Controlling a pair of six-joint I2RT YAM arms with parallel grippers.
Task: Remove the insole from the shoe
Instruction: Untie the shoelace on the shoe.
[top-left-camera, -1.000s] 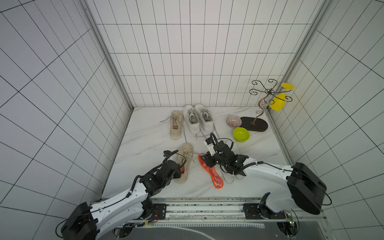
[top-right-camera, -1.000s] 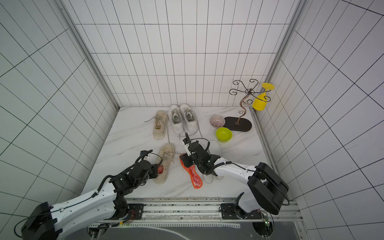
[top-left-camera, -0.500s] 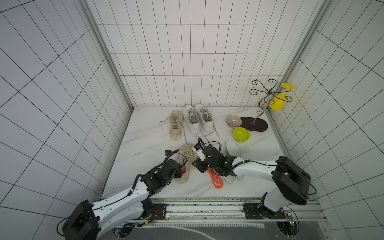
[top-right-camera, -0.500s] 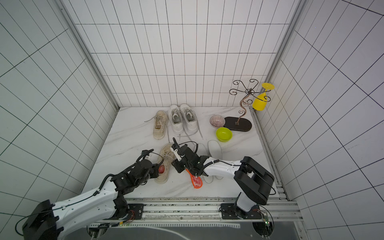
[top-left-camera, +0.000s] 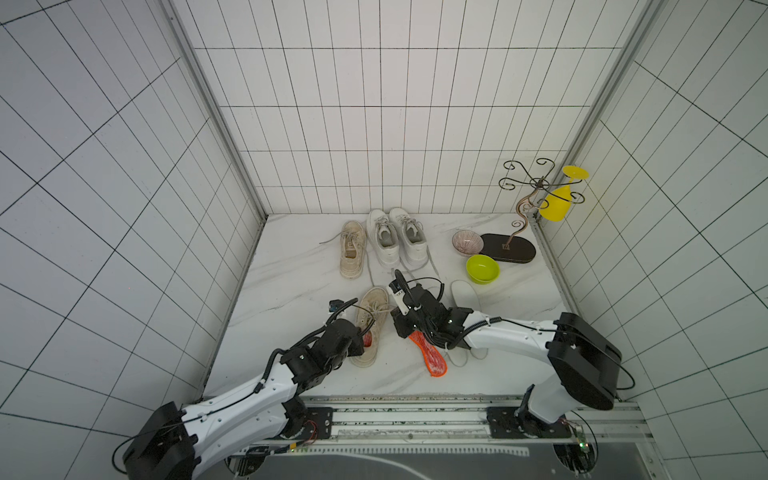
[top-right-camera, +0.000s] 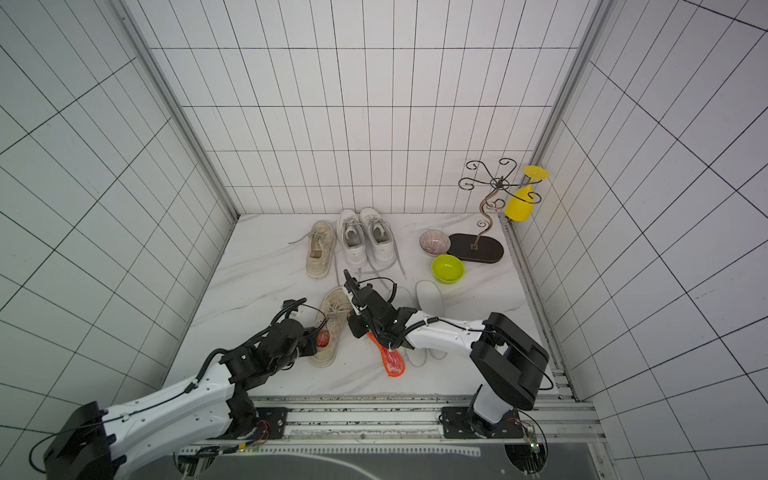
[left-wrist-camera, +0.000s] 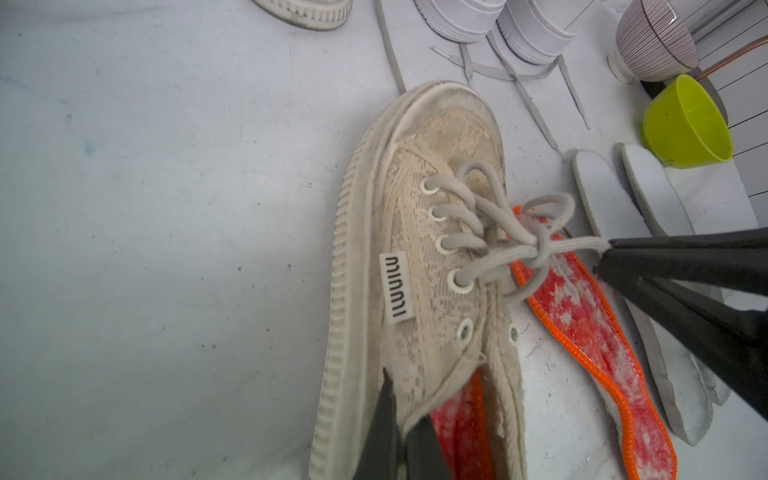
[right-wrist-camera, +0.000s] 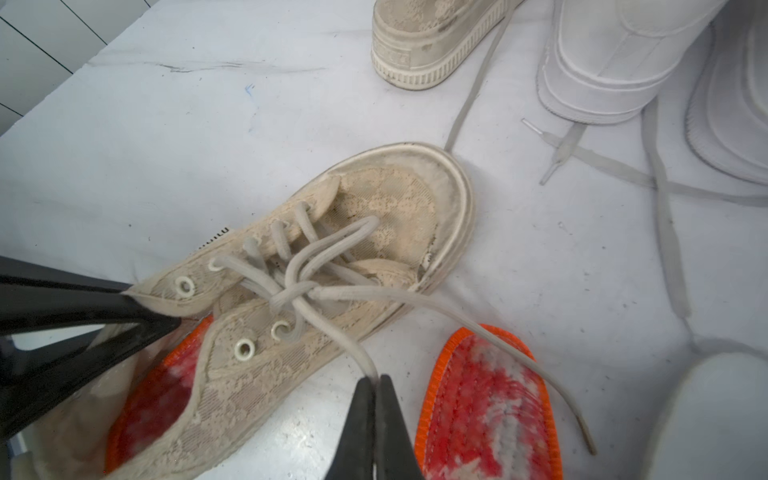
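Shoe (top-left-camera: 373, 316), beige lace-up, lies near the table's front edge in both top views. Long axis runs front to back: toe toward the back wall, tipped slightly right, heel toward the robot. Insole (top-left-camera: 368, 340), red-orange, sits inside it, only a patch showing at the heel opening. Left gripper (top-left-camera: 360, 337) is at the heel collar and right gripper (top-left-camera: 397, 329) is just beside the laces. Both sets of tips are too small and wrist-covered to read here. Spare orange insole (top-left-camera: 430, 357) lies flat just right of the shoe.

Left wrist view: left gripper (left-wrist-camera: 401, 432) is clamped tight on the collar edge, fabric pinched between the fingers. The insole (left-wrist-camera: 457, 432) shows beside them, forepart hidden under the upper, heel end cut by the frame. Right gripper (left-wrist-camera: 606, 259) nips the lace (left-wrist-camera: 577, 245).

Right wrist view: right gripper (right-wrist-camera: 376, 399) is fully closed on one lace end, which runs from the bow. The shoe's heel is cut off and the left gripper (right-wrist-camera: 151, 307) covers the collar.
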